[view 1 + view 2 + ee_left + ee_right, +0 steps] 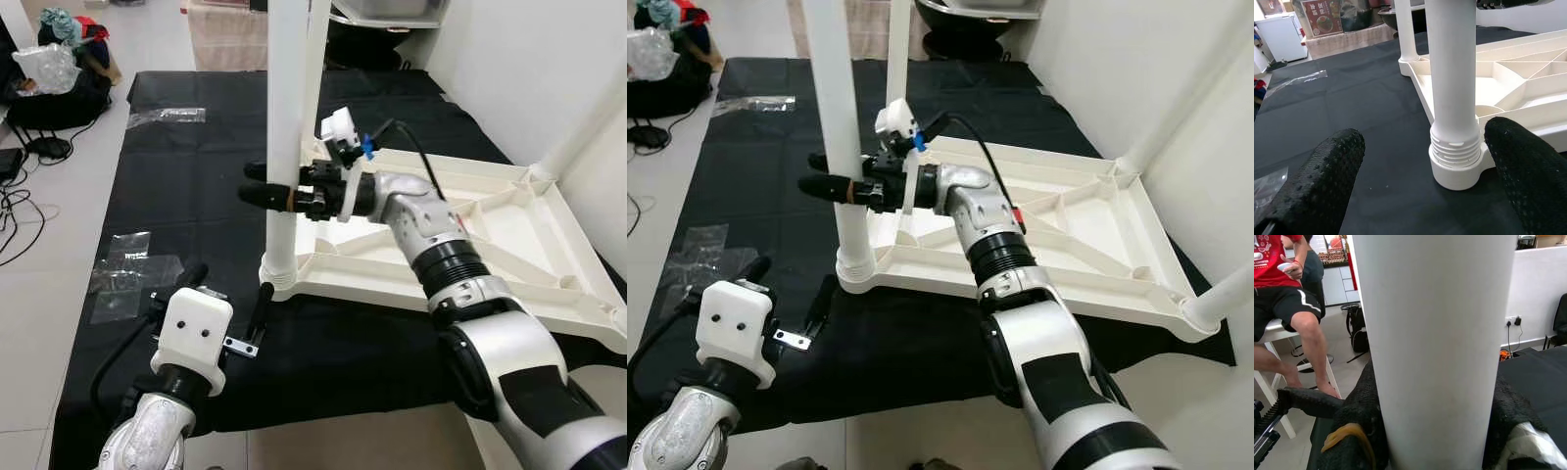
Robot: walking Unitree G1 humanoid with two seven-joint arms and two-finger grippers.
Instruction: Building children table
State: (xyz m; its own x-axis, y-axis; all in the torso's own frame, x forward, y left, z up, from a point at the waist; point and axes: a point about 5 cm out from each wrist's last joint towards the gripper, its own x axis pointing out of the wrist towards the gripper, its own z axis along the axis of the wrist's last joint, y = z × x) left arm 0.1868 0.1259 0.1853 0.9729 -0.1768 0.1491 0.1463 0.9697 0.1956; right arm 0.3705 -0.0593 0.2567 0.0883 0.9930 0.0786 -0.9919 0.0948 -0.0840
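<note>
Fingers of the right gripper point(277, 185) are clamped around the upright white plastic table leg point(286, 117), which is seated in a corner socket of the overturned white ribbed tabletop point(509, 220) on black cloth point(186, 186). Spread apart, the left gripper point(231, 294) is held near the leg's base.

You see cream-white ribbed plastic tabletop point(509, 230), upturned, on matte black tablecloth. Plain white plastic tube leg point(286, 127) rises from near-left corner; second white leg point(1404, 29) at far corner. Right gripper point(257, 183): black fingers, orange band, silver arm. Left gripper point(230, 294): black dimpled fingers point(1322, 181), white wrist housing. Far left, clear plastic wrappers point(127, 274) on black cloth. Seated person point(1288, 293): red shirt, black shorts with white stripe.
</note>
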